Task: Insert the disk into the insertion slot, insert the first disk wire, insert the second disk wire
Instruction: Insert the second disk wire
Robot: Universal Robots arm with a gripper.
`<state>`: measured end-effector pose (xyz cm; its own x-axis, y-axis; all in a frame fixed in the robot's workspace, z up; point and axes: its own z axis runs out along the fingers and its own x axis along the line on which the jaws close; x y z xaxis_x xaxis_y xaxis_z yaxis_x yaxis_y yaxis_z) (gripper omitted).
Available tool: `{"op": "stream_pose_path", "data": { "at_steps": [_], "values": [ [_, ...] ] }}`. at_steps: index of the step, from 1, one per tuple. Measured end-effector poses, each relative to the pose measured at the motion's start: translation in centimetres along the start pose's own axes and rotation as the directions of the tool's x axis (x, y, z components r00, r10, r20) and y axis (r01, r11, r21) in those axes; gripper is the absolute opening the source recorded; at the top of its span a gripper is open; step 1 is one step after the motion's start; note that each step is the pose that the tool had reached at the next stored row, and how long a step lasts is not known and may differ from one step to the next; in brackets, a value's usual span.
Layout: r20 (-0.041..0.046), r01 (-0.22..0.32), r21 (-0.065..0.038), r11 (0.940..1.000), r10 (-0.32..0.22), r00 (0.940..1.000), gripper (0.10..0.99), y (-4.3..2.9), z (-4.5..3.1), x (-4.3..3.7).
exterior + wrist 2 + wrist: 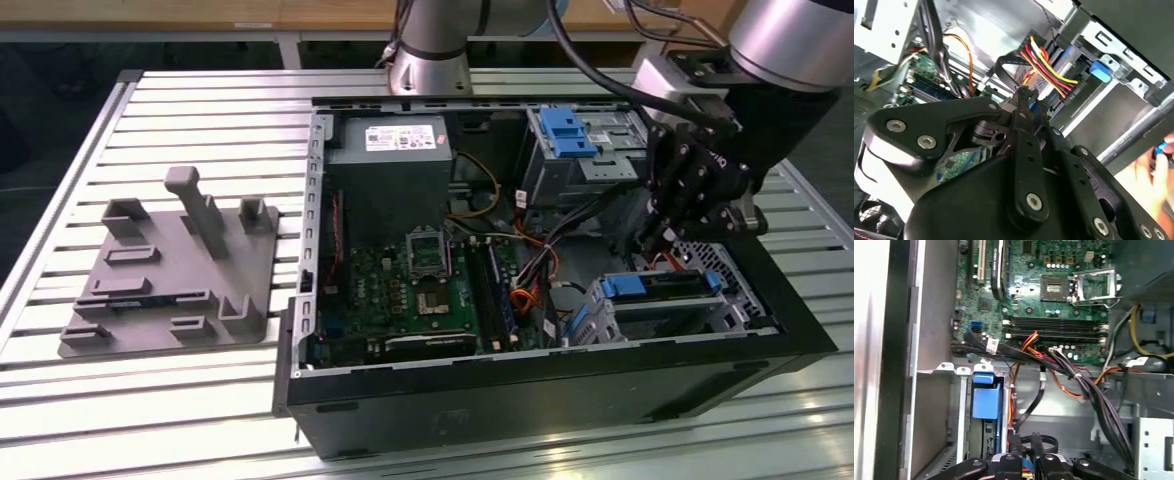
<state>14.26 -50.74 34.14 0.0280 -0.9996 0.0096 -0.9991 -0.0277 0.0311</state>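
The disk (661,287), in its blue carrier, sits inside the insertion slot (721,312), the silver drive cage at the case corner on the exterior view's right. In the first wrist view the disk (986,402) stands edge-on in the slot (961,410). The tool (658,240) hangs just above the disk's end, its fingers (1024,102) drawn together on a small blue-tipped wire connector (1033,107). Red, yellow and black power wires (1046,67) run past toward the disk. Beyond lies the green motherboard (414,290), then the open computer case (534,400) on the slatted desk (174,110), with a grey fixture (167,270) well apart.
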Motion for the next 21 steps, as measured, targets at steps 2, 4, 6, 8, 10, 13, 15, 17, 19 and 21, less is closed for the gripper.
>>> {"op": "stream_pose_path", "data": {
  "at_steps": [2,4,6,8,10,13,15,17,19,21],
  "values": [
    [0.0154,0.000,0.000,1.0000,0.000,0.9999,0.196,0.01,-0.01,0.29],
    [0.0311,0.001,0.001,1.0000,-0.001,0.9995,0.196,0.02,-0.01,0.59],
    [0.0463,0.001,0.001,1.0000,-0.001,0.9989,0.196,0.02,-0.01,0.87],
    [0.0563,0.002,0.002,1.0000,-0.002,0.9984,0.196,0.03,-0.02,1.10],
    [0.0569,0.002,0.002,1.0000,-0.002,0.9984,0.196,0.03,-0.02,1.10],
    [0.0577,0.002,0.002,1.0000,-0.002,0.9983,0.196,0.03,-0.02,1.11],
    [0.0580,0.002,0.002,1.0000,-0.002,0.9983,0.196,0.03,-0.02,1.11],
    [0.0582,0.002,0.002,1.0000,-0.002,0.9983,0.196,0.03,-0.02,1.11],
    [0.0585,0.002,0.002,1.0000,-0.002,0.9983,0.196,0.03,-0.02,1.11],
    [0.0587,0.002,0.002,1.0000,-0.002,0.9983,0.196,0.03,-0.02,1.11]
  ]
}}
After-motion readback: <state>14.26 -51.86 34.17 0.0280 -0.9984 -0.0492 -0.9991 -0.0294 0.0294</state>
